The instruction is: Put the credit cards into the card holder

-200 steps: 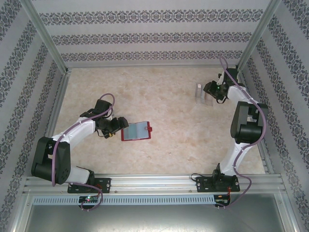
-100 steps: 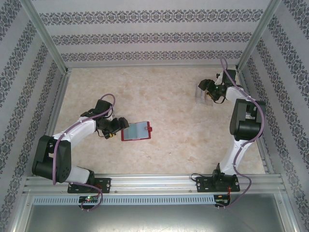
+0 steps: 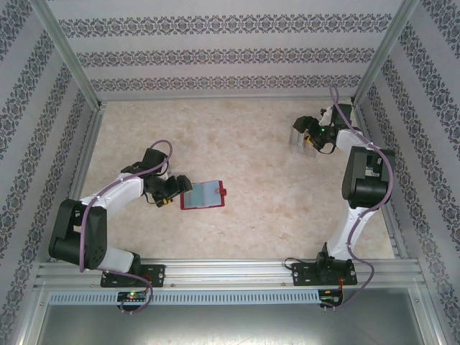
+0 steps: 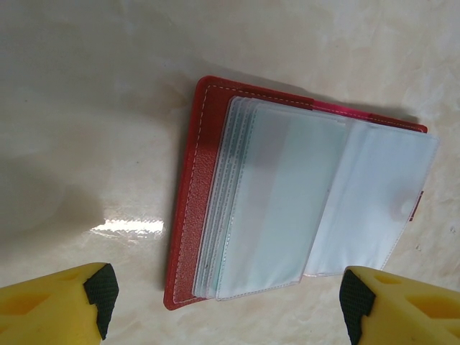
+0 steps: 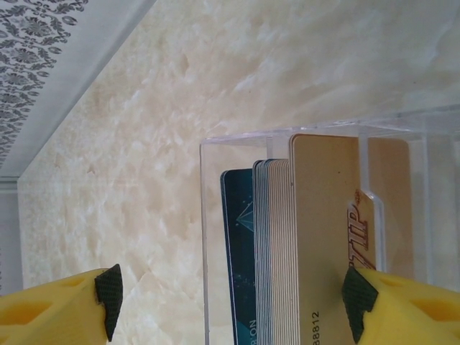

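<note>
The card holder (image 5: 215, 215), a clear plastic box, stands on the table at the far right (image 3: 297, 138). Several credit cards stand on edge inside it: a dark teal one (image 5: 241, 251), a tight grey-edged stack (image 5: 277, 244) and a beige one (image 5: 323, 237). My right gripper (image 5: 233, 305) hangs open just above them, its left finger well clear of the box; from above it sits over the holder (image 3: 310, 136). My left gripper (image 4: 228, 305) is open and empty, at the left edge of the open red wallet (image 4: 188, 215).
The red wallet (image 3: 203, 194) lies open left of centre, its clear sleeves (image 4: 287, 201) fanned out with a pale teal tint. The patterned right wall (image 3: 424, 108) and a metal post stand close behind the right arm.
My right gripper's jaws have spread wide over the card holder, and the wrist has shifted slightly to the left. The left arm and the wallet have not moved.
</note>
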